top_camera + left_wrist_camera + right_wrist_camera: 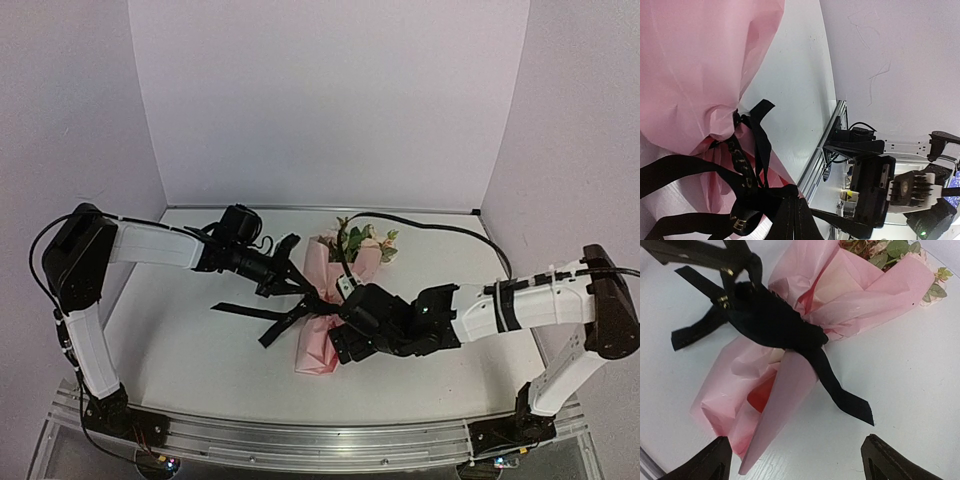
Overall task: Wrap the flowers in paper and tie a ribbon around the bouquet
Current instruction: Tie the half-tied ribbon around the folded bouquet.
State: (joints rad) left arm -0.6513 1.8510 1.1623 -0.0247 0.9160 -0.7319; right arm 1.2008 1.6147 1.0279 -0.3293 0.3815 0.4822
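Knotting looks in hand: left gripper (296, 289) pinches the ribbon (775, 322) around the bouquet (790, 385), while the wide-spread right gripper (795, 439) probably must catch the loose tail.

One bouquet (318, 350), one ribbon (250, 312), one table (200, 370), a left claw (303, 290) and a right claw (800, 465), perhaps three blossoms (372, 243).

Light is bright and even — shadows soft.

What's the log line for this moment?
phase: tying ribbon | left gripper: shut on ribbon at bouquet waist | right gripper: open, over narrow end, empty | bouquet: wrapped, lying on table
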